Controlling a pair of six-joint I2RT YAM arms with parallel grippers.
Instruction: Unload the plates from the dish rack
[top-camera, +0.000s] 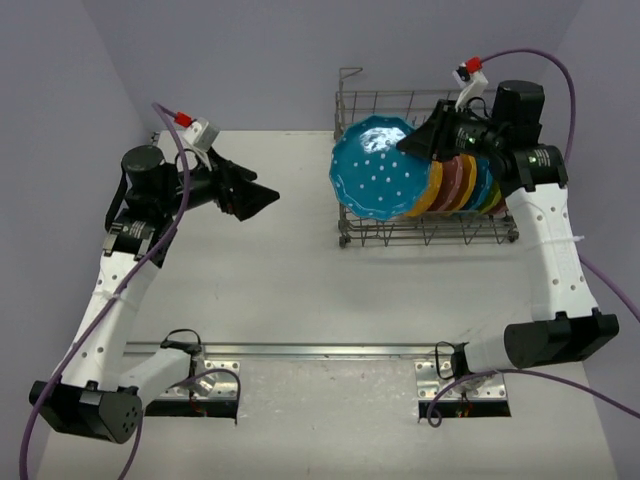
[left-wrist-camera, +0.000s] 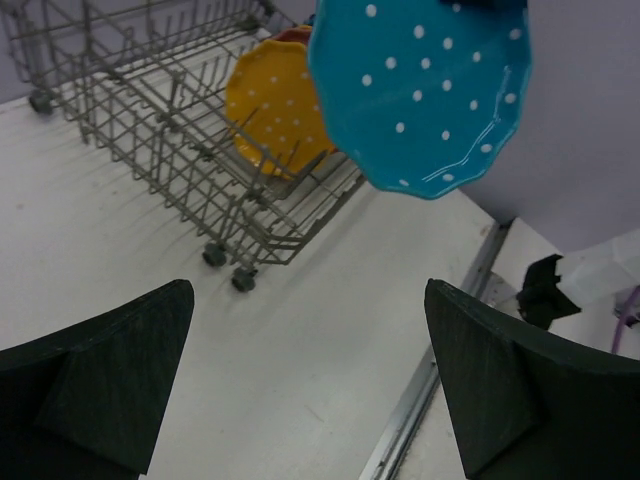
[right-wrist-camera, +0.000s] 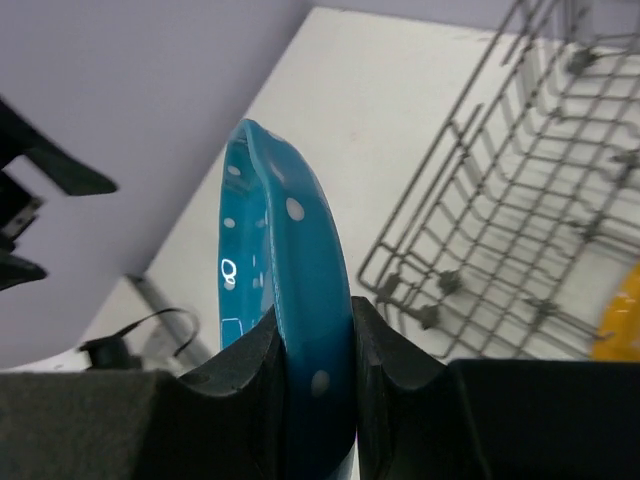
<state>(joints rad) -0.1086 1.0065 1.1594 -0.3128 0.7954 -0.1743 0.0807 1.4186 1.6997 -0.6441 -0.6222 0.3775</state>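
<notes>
While right pincer (right-wrist-camera: 315, 340) clamps shut on teal plate (top-camera: 378, 172) at its rim, left pincer (left-wrist-camera: 308, 292) gaping wide, empty.

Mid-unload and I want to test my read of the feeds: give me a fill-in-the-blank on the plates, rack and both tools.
1. The right tool is shut on a plate coloured ____.
2. The left tool is ____ and holds nothing.
3. In the dish rack, the frontmost plate is coloured ____.
Missing words: teal-blue; open; orange-yellow.
</notes>
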